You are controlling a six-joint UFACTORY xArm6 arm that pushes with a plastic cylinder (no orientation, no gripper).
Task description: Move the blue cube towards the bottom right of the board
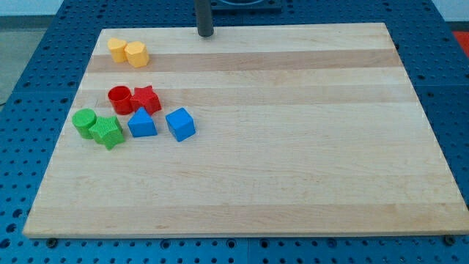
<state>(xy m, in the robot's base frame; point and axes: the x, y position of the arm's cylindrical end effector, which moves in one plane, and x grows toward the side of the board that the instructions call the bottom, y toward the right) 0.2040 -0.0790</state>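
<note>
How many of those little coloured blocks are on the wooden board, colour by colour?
Yellow: 2, one beside the other
Red: 2, a round one and a star
Green: 2, a round one and a star
Blue: 2, a triangular block and the blue cube
Total: 8

Two yellow blocks [127, 51] are seen touching near the wooden board's [293, 147] top left. Below them, a red cylinder [119, 99] is set against a red star [146, 98], with a green cylinder [85, 122], green star [108, 132] and blue triangular block [142, 123] grouped lower.
</note>
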